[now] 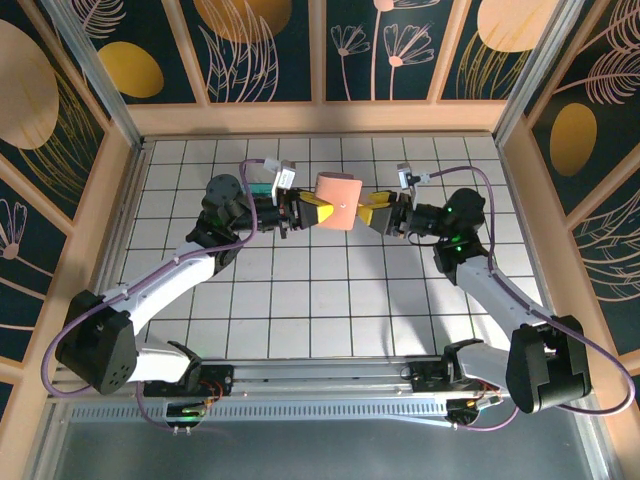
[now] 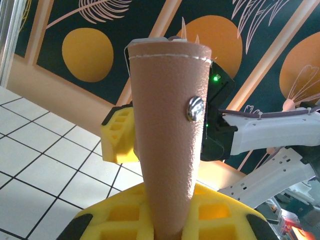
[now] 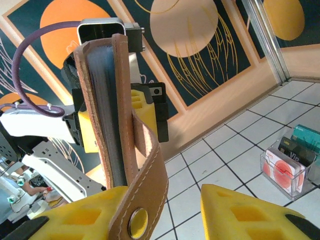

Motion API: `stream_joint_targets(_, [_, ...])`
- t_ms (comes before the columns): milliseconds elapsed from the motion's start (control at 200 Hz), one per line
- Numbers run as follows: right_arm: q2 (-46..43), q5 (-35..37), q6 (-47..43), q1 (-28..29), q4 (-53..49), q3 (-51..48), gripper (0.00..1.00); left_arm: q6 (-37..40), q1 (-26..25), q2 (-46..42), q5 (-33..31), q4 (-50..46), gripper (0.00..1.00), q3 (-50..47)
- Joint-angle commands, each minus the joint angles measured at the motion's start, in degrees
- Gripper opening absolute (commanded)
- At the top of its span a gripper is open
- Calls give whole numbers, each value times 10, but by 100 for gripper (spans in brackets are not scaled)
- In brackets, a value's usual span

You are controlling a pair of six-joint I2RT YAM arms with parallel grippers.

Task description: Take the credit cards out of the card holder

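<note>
The pinkish-brown card holder [image 1: 335,203] stands upright in the air over the middle of the tiled table. My left gripper [image 1: 310,213] is shut on its lower end, its yellow pads [image 2: 220,220] pressed on both sides of the leather [image 2: 167,115]. In the right wrist view the holder [image 3: 102,100] is edge-on, with a grey-blue inside between the covers. Its snap strap [image 3: 145,185] hangs loose between the fingers of my right gripper [image 3: 165,210], which is open, and rests against the left finger [image 3: 75,220]. Whether credit cards sit inside I cannot tell.
A clear stand [image 3: 282,167] on the tiles holds a red-and-white card, a dark one and a teal one [image 3: 305,135]; from above it shows as a teal patch [image 1: 258,187] behind my left wrist. Wooden walls [image 1: 320,118] enclose the table.
</note>
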Motion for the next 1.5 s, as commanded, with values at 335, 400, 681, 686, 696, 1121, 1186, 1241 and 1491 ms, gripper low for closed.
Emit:
stream_joint_targets(335, [2, 0, 16, -3, 54, 11, 36, -25, 2, -3, 33, 58, 0, -12])
stream_joint_targets(400, [5, -1, 26, -4, 69, 12, 37, -27, 2, -1, 31, 58, 0, -14])
stream_joint_targets(681, [18, -2, 31, -2, 66, 21, 39, -41, 2, 13, 36, 78, 0, -11])
stream_joint_targets(686, [19, -2, 31, -2, 66, 21, 39, -41, 2, 13, 36, 78, 0, -11])
stream_joint_targets(696, [19, -2, 31, -1, 66, 21, 39, -41, 1, 13, 36, 78, 0, -11])
stream_joint_targets(1121, [78, -63, 106, 34, 194, 39, 33, -67, 1, 42, 53, 80, 0, -1])
stream_joint_targets(1186, [88, -68, 127, 39, 223, 41, 33, -74, 1, 48, 55, 85, 0, 1])
stream_joint_targets(1241, [96, -69, 142, 39, 244, 42, 29, -78, 1, 50, 54, 88, 0, 3])
stream_joint_targets(1491, [97, -56, 142, 37, 242, 41, 0, -66, 1, 49, 36, 64, 5, 8])
